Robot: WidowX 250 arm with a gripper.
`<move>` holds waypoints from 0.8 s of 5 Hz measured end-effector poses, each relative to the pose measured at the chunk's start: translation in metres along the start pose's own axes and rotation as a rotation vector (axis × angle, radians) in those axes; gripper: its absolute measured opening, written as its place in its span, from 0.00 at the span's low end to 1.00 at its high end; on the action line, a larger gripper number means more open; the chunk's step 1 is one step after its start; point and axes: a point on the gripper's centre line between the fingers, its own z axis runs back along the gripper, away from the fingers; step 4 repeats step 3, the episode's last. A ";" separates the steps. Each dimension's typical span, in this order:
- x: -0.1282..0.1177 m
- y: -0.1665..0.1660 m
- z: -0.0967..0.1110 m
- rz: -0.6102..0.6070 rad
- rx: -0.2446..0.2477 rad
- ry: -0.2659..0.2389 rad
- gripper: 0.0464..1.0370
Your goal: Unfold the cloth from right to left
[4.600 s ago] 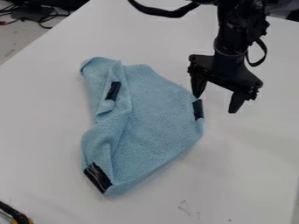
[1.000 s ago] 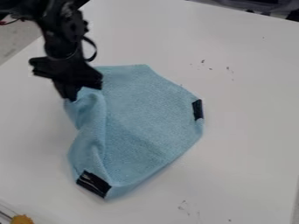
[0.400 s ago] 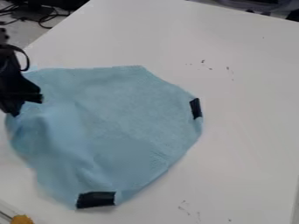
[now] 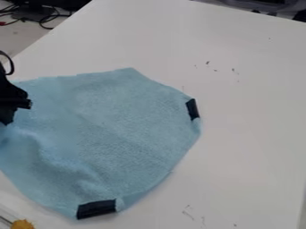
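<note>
A smooth white worktop (image 4: 251, 134) spreads across most of the frame under soft, even light, its left edge slanting down from the top toward the left side. Small dark marks (image 4: 208, 63) dot its surface at upper right, with fainter scuffs (image 4: 188, 212) near the bottom. Beyond the slanting edge, at upper left, black cables (image 4: 46, 20) loop over a pale gray floor (image 4: 15, 38) beside dark equipment (image 4: 36, 10), a touch of red at the frame's left side. A gray and black object (image 4: 257, 4), too cropped to identify, lines the upper right corner behind the worktop's far edge.
</note>
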 end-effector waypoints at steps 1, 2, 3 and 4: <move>-0.001 -0.001 0.000 -0.001 -0.018 0.002 0.80; -0.002 -0.002 0.000 -0.020 -0.024 0.011 0.97; -0.005 -0.003 0.000 -0.049 -0.032 0.030 0.97; -0.005 -0.003 0.000 -0.049 -0.032 0.030 0.97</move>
